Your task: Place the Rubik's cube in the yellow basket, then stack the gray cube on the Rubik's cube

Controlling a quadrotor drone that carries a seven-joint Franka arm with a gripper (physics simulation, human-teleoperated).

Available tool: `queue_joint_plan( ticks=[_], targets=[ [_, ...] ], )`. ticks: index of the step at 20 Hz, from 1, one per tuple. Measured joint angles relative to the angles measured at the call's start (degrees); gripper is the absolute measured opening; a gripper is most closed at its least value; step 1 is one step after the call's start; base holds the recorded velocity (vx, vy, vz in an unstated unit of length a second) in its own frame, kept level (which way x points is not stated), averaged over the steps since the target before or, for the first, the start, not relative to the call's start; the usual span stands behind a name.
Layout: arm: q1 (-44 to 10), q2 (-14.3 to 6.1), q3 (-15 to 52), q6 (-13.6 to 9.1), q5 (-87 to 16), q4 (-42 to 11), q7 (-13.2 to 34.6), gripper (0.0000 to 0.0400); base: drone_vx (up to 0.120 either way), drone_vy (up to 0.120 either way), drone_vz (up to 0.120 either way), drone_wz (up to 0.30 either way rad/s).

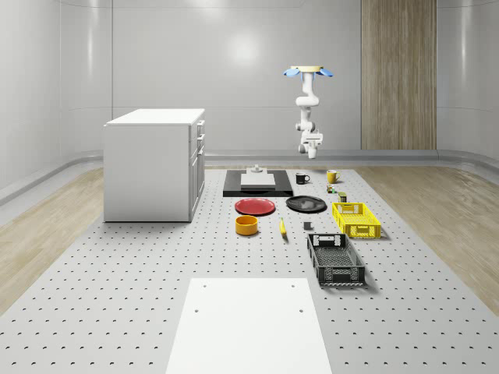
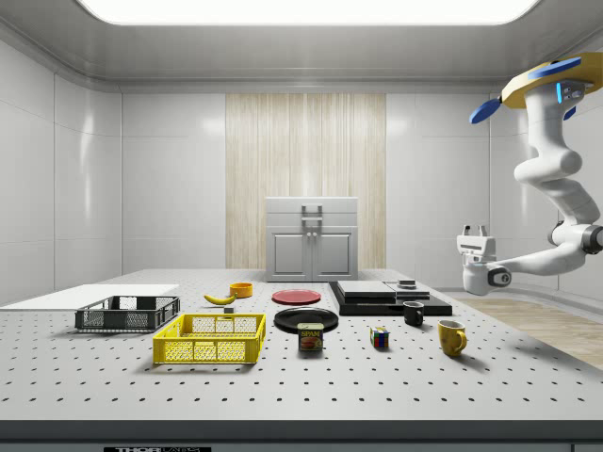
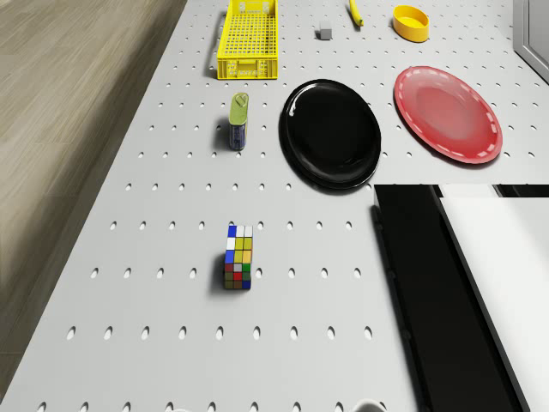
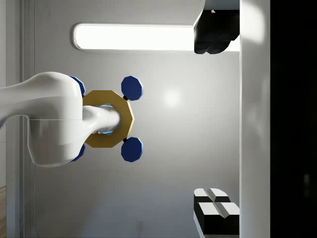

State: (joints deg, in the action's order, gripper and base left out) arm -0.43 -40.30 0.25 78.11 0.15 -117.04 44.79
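Nothing is done: the multicoloured Rubik's cube sits on the perforated table, far from the yellow mesh basket, while the hovering drone's empty gripper points upward, fingers spread.

Rubik's cube on table; gray cube beside yellow basket

Drone hovers high above the far end of the perforated table. Arm hangs below it; gripper ends in the air above the black mug and yellow mug. Rubik's cube sits on the table just in front of the yellow mug. Yellow basket lies nearer the camera, black basket nearer still. Small gray cube rests between the banana and the yellow basket. Red plate and black plate side by side; white cabinet at the whole-scene view's left.
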Motion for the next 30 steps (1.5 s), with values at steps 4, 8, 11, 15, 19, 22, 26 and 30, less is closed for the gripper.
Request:
queue_joint_plan(
  ticks=[4,8,11,15,19,22,26,30],
  targets=[
    [0.0,-0.1,0.0,0.1,0.0,-0.1,0.0,0.04,0.12,0.12,0.0,0.0],
    [-0.1,-0.2,0.1,0.3,0.0,-0.1,0.0,0.04,0.12,0.12,0.0,0.0],
    [-0.1,-0.3,0.1,0.4,-0.1,-0.2,0.0,0.04,0.12,0.12,0.0,0.0],
    [-0.1,-0.4,0.2,0.6,-0.2,-0.3,0.0,0.04,0.12,0.12,0.0,0.0],
    [-0.2,-0.5,0.3,0.8,-0.4,-0.5,0.0,0.04,0.12,0.12,0.0,0.0],
    [-0.2,-0.6,0.5,0.9,-0.6,-0.5,0.0,0.04,0.12,0.04,0.0,0.0],
    [-0.4,-0.7,1.0,1.1,-1.3,-0.7,0.1,0.04,0.12,0.0,0.0,0.0],
    [-0.7,-0.9,1.9,1.2,-2.6,-0.8,0.3,0.04,0.12,0.0,0.0,0.0]
  ],
)
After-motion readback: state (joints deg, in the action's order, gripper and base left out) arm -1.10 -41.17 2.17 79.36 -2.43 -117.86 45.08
